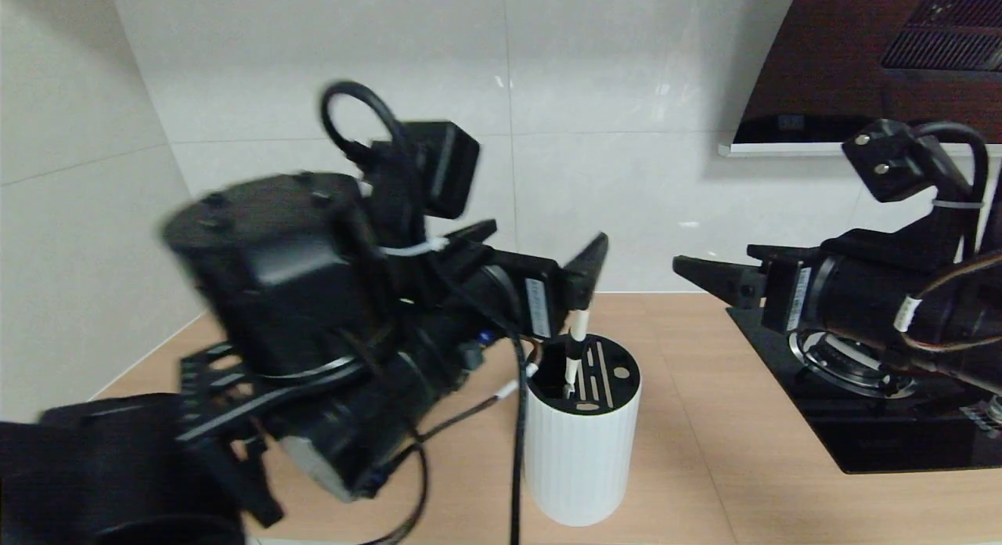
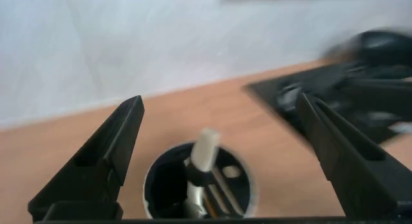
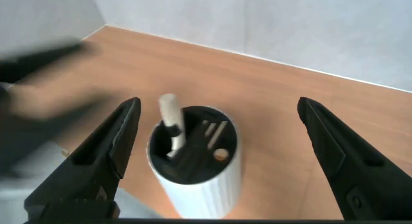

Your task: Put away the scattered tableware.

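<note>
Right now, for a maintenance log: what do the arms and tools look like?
Both arms are black. The left tool and right tool each have two tapered black fingers. Black cables loop over the wrists, with white ties and labels.

A black hob point(image 1: 861, 439) sits in the wooden table point(image 1: 704, 451) on the right, with a round burner point(image 1: 849, 365) on it. A dark hood point(image 1: 830, 59) hangs above, against the white tiled wall point(image 1: 626, 99).

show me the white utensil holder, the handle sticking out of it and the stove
white utensil holder point(image 1: 583, 459), head view, on its ribbed side wall
white handle point(image 2: 205, 147), left wrist view, on its upper end
stove point(image 1: 861, 431), head view, on bare black glass near its front
</note>
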